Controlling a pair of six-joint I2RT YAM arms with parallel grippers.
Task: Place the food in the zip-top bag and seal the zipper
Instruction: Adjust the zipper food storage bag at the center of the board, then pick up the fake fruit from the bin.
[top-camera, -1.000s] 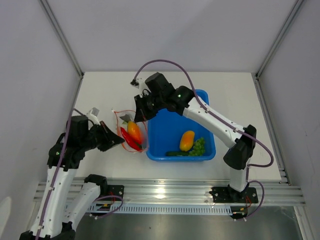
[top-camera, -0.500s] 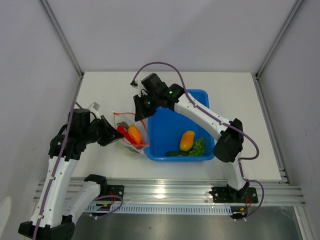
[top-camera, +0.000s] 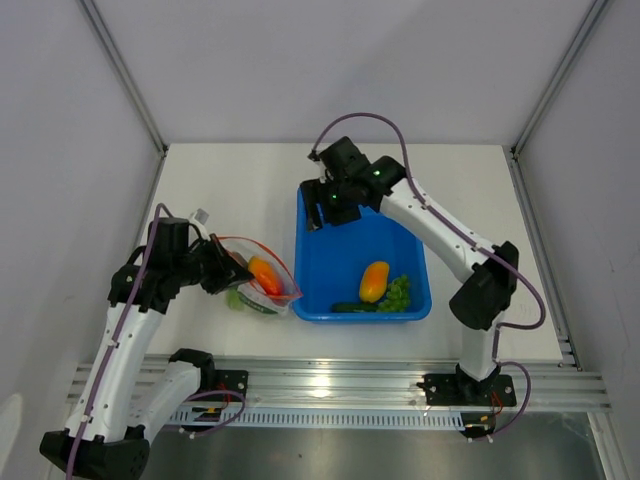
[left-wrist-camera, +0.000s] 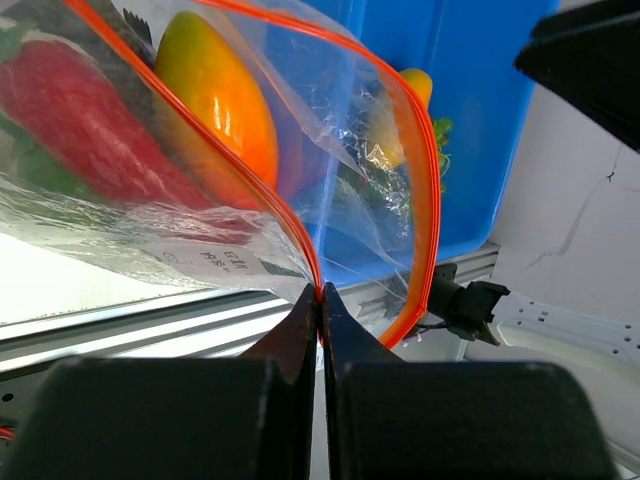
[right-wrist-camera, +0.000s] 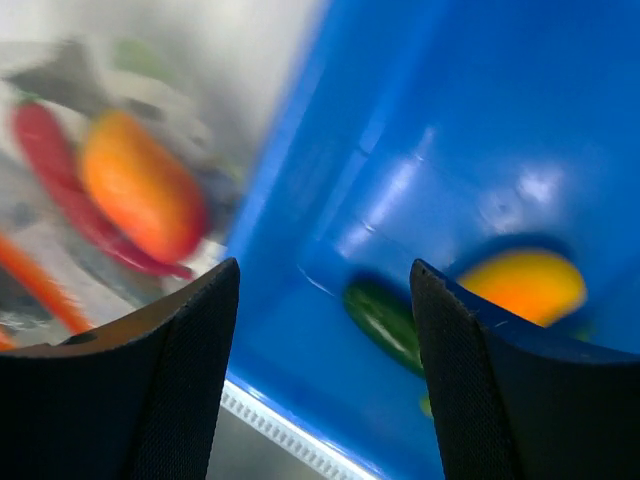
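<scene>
The zip-top bag (top-camera: 262, 285) lies left of the blue tub, its mouth gaping. My left gripper (left-wrist-camera: 320, 292) is shut on the bag's red-orange zipper (left-wrist-camera: 425, 180) partway along the strip. Inside the bag are an orange fruit (left-wrist-camera: 225, 110) and a red chili (left-wrist-camera: 80, 100). My right gripper (right-wrist-camera: 325, 290) hangs open and empty over the tub's far left part, seen from above (top-camera: 322, 208). More food lies in the tub: an orange-yellow fruit (top-camera: 374, 281), green grapes (top-camera: 399, 292) and a long green vegetable (top-camera: 355, 307).
The blue tub (top-camera: 350, 245) stands at the table's middle, its left wall close to the bag. The aluminium rail (top-camera: 330, 380) runs along the near edge. Grey side walls close in the table on the left and right.
My right gripper has opened, let go of the bag's mouth and swung right to above the tub. The left gripper has kept its hold while the bag shifted slightly nearer.
</scene>
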